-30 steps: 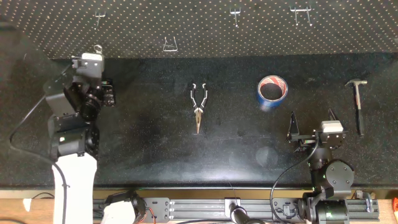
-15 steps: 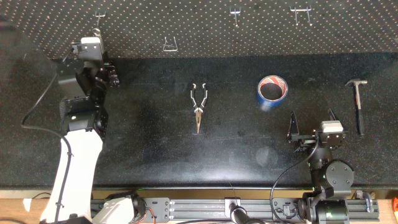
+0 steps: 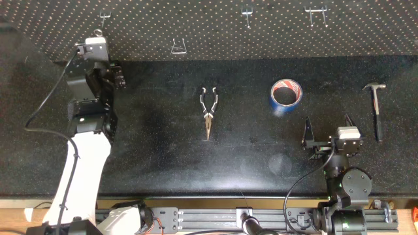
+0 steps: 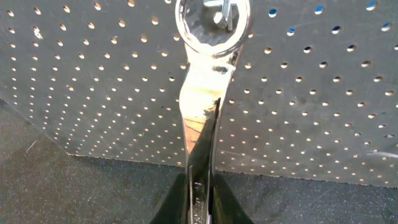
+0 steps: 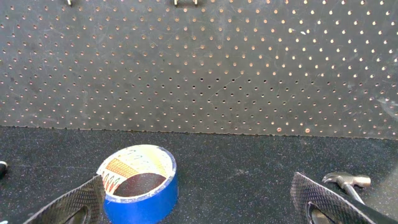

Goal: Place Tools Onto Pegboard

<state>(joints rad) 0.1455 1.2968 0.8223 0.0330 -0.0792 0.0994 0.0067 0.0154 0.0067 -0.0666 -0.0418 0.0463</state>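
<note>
My left gripper (image 4: pixel 200 208) is shut on the handle of a shiny steel wrench (image 4: pixel 202 112), held upright against the pegboard (image 4: pixel 323 93). The wrench's ring end sits around a metal hook (image 4: pixel 224 9). From above, the left gripper (image 3: pixel 96 44) is at the pegboard's lower left, just below that hook (image 3: pixel 102 19). My right gripper (image 3: pixel 326 134) stands open and empty over the table's front right. Pliers (image 3: pixel 208 111) lie mid-table, a blue tape roll (image 3: pixel 286 95) right of them, a hammer (image 3: pixel 375 108) at the far right.
More hooks hang on the pegboard: a wire loop (image 3: pixel 177 47), a single hook (image 3: pixel 246 13) and a double hook (image 3: pixel 316 14). The right wrist view has the tape roll (image 5: pixel 138 183) and the hammer head (image 5: pixel 348 182) ahead of the open fingers (image 5: pixel 68 202).
The left arm has stretched toward the pegboard, carrying the wrench up to the top-left hook. The right arm and the tools on the table have not moved.
</note>
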